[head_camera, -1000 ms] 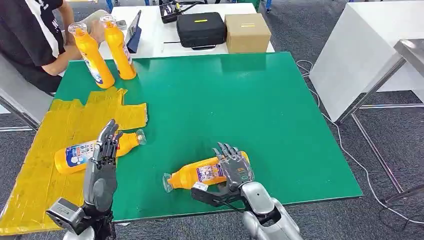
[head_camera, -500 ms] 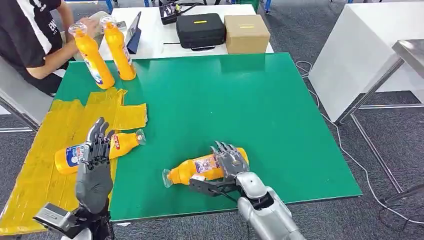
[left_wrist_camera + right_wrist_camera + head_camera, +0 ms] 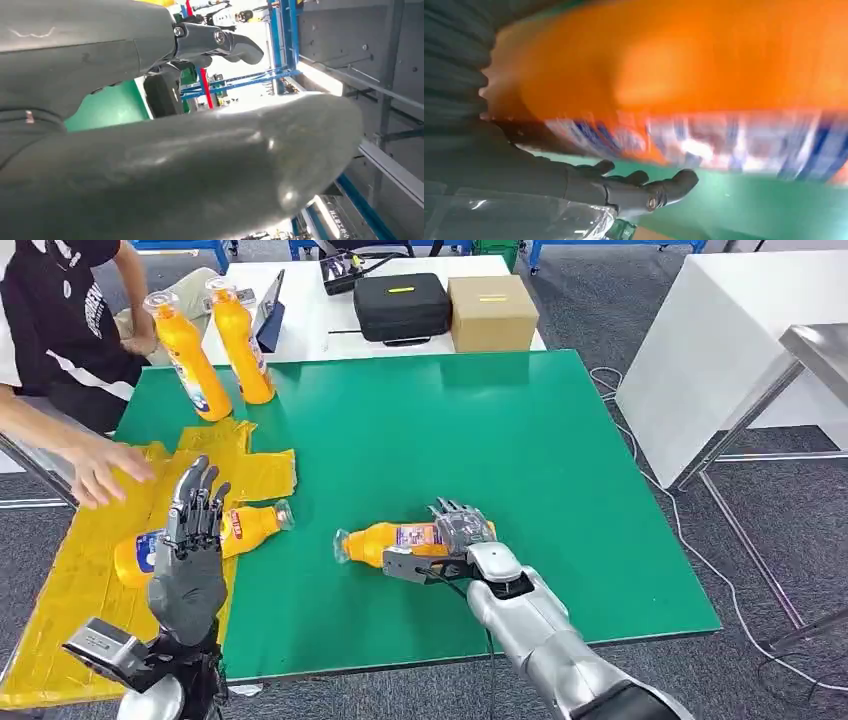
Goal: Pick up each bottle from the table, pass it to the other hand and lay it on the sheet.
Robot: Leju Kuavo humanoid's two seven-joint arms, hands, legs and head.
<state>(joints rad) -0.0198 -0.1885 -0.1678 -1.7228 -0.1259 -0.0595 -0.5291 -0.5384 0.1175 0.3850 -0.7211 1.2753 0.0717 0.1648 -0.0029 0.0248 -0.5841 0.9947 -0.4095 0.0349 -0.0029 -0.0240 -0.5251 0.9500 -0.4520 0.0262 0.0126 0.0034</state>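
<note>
Orange bottle [image 3: 400, 541] lies on its side on the green worktop [image 3: 520, 450], right of the yellow sheet [image 3: 90, 570], gripped by the right hand [image 3: 462, 536]. A second bottle [image 3: 245, 526] lies on the sheet's edge. Above it hovers the left hand [image 3: 190, 540], fingers spread, holding nothing. Two more bottles [image 3: 215, 340] stand beyond the sheet.

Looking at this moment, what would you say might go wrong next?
The person's hand is on the yellow sheet close to the raised left hand, so contact is possible. The right hand grips the lying bottle near its base; the bottle may tip or slip during handover.
</note>
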